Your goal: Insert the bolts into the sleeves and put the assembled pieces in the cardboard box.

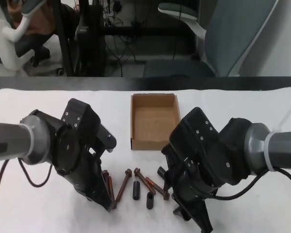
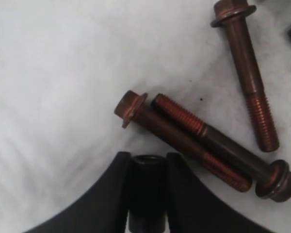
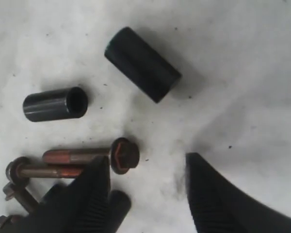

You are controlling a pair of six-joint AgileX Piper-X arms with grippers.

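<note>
While clamped on a short black sleeve (image 2: 145,194), open bore pointing out past the fingertips, left gripper (image 2: 145,158) low over the white cloth (image 2: 48,73) at the near side of the bench. Rigid and smooth-walled by the look of it, probably metal: no give under the pads, some risk of slipping or swivelling, so calls for firm, even pressure.

Just beyond those fingertips, two copper-coloured bolts (image 2: 165,128) side by side and touching, head to tail, plus a third bolt (image 2: 247,73) slightly apart. Judged solid, hard, weighty for their size and ready to roll on the round shank. Best pinched across the smooth shank close under the flanged head, leaving the threaded end free to enter a bore.

Over to the right, right gripper (image 3: 148,160) with fingers spread and holding nothing, the head of another bolt (image 3: 124,155) between them, close to one finger. Past it, two loose sleeves (image 3: 56,103) on their sides, apart from each other. Take these across the round wall at mid-length, not by the ends.

Farthest off, mid-bench, the cardboard box (image 1: 155,144), open-topped. Likely light and easily shoved: lower pieces in, avoid knocking the wall
</note>
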